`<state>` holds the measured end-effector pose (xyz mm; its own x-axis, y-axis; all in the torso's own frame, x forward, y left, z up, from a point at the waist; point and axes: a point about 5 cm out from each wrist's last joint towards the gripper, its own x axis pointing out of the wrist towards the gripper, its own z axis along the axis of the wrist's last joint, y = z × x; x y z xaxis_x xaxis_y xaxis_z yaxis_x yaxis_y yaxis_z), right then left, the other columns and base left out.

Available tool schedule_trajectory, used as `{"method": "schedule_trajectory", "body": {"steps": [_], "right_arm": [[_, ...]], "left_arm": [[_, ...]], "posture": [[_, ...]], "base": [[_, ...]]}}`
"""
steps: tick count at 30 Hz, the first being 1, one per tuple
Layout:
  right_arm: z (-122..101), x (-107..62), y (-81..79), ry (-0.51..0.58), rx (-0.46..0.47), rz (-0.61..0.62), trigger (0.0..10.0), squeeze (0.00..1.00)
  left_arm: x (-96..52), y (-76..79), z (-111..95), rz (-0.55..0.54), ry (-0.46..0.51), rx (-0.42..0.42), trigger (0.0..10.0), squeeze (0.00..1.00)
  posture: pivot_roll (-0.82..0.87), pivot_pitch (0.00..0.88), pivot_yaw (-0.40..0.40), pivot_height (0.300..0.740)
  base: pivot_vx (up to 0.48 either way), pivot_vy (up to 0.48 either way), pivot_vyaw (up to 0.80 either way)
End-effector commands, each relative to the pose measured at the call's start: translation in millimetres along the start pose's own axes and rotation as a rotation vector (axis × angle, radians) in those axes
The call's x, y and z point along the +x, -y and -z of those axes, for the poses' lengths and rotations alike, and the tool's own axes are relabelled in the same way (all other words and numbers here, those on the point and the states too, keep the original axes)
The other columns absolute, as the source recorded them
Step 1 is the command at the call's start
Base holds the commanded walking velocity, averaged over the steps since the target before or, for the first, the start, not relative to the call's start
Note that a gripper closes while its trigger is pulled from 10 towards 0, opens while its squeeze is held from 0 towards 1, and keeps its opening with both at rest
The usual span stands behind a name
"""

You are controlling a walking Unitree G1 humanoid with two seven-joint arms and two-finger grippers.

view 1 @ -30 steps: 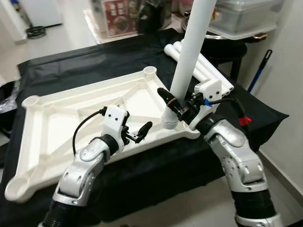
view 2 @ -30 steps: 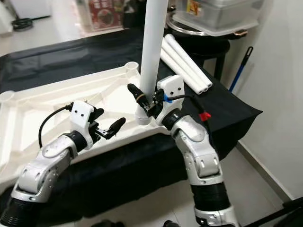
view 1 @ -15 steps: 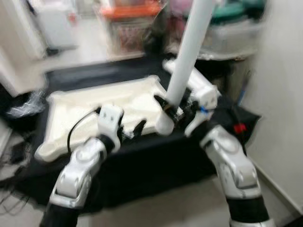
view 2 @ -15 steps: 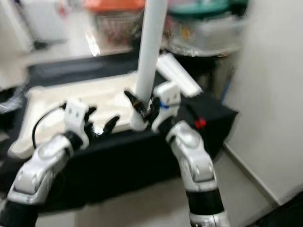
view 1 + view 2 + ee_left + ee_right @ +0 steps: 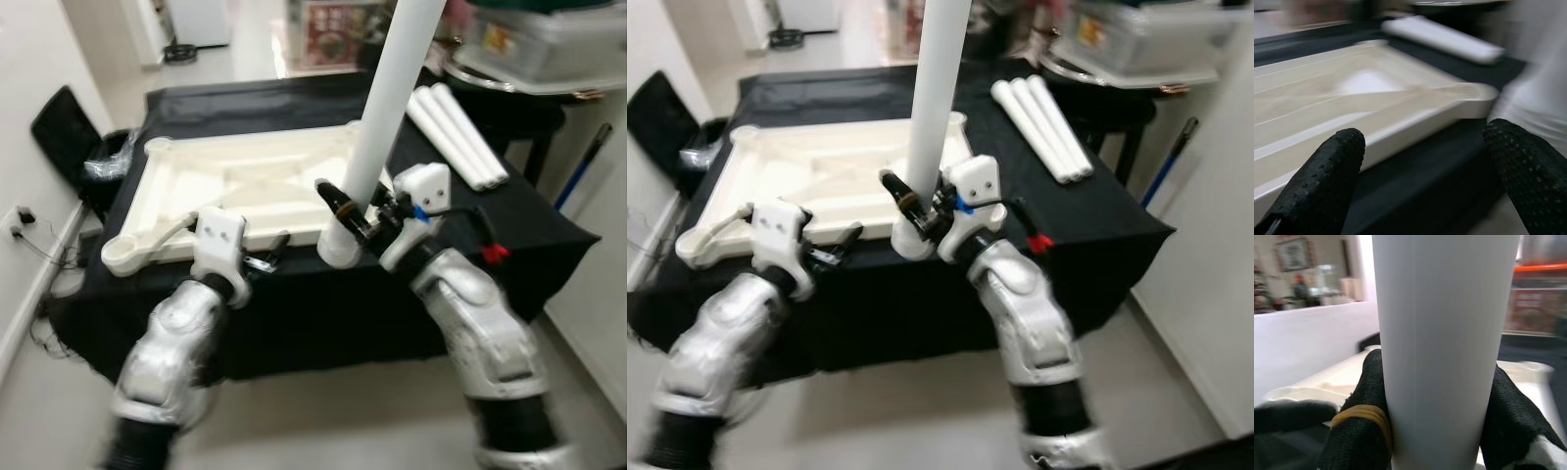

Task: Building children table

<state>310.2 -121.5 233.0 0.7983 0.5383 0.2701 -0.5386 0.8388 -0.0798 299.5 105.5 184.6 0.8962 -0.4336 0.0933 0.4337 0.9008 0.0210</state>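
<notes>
Right now your right gripper (image 5: 355, 217) is clamped on a long white plastic tube table leg (image 5: 387, 108), its two black fingers (image 5: 1367, 396) pressed against opposite sides near the tube's lower end. You are holding the leg close to upright, leaning slightly, and its top runs out past the upper edge of the head views. Its bottom end hangs just off the near edge of the white ribbed plastic tabletop panel (image 5: 245, 176), which lies flat, underside up, on the black-draped work surface (image 5: 529, 220) just beyond that gripper.

Your left gripper (image 5: 266, 255) hovers beside the right one, also at the near edge of the panel, with its fingers (image 5: 1327, 171) spread wide and nothing between them; the panel's rim and a rounded corner socket lie just ahead of them.

Beyond your right gripper, three more white tube legs (image 5: 456, 132) lie side by side on the cloth, touching one another, well apart from the panel.
</notes>
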Motion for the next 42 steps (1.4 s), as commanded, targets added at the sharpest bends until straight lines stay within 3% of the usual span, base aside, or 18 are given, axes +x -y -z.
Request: {"method": "schedule_trajectory", "body": {"steps": [1,6,12,21,25,28,37,42], "right_arm": [[-2.8,4.1,-7.0,0.018,-0.007,-0.022,10.0,0.00],[-2.7,4.9,-6.4,0.016,-0.015,-0.016,10.0,0.00],[-1.8,5.8,-3.9,0.012,-0.022,0.005,10.0,0.00],[9.8,5.3,-3.4,-0.055,-0.042,0.030,10.0,0.00],[12.8,3.9,-5.2,-0.068,-0.043,0.026,10.0,0.00],[14.1,3.8,-7.6,-0.079,-0.045,0.009,10.0,0.00],[12.6,5.1,-9.7,-0.073,-0.052,-0.021,10.0,0.00],[8.2,4.7,-14.8,-0.044,-0.080,-0.083,10.0,0.00]], "left_arm": [[-3.7,-7.8,1.4,-0.024,-0.003,0.027,10.0,0.00],[-3.2,-4.4,-1.2,-0.006,0.013,0.006,10.0,0.00],[-3.3,-3.0,-0.3,0.006,0.013,-0.005,10.0,0.00],[-5.1,-10.0,-4.4,-0.033,0.057,-0.036,10.0,0.00],[-10.1,-13.7,-3.9,-0.042,0.071,-0.069,10.0,0.00],[-13.9,-16.3,-4.6,-0.056,0.090,-0.114,10.0,0.00],[-12.7,-15.8,-5.3,-0.061,0.097,-0.127,10.0,0.00],[-12.9,-14.7,-5.2,-0.054,0.101,-0.132,10.0,0.00]], "posture": [[-0.03,0.065,0.023,0.740],[-0.03,0.065,0.024,0.740],[-0.03,0.064,0.024,0.740],[-0.03,0.064,0.021,0.740],[-0.03,0.066,0.018,0.740],[-0.03,0.066,0.012,0.740],[-0.03,0.065,0.008,0.740],[-0.04,0.065,0.008,0.740]], "base": [[0.000,0.000,0.00],[0.000,0.000,0.00],[0.000,-0.457,0.00],[0.000,-0.027,0.00],[0.000,0.000,-0.80],[0.303,0.000,0.00],[0.333,0.000,-0.11],[0.344,0.000,0.80]]}}
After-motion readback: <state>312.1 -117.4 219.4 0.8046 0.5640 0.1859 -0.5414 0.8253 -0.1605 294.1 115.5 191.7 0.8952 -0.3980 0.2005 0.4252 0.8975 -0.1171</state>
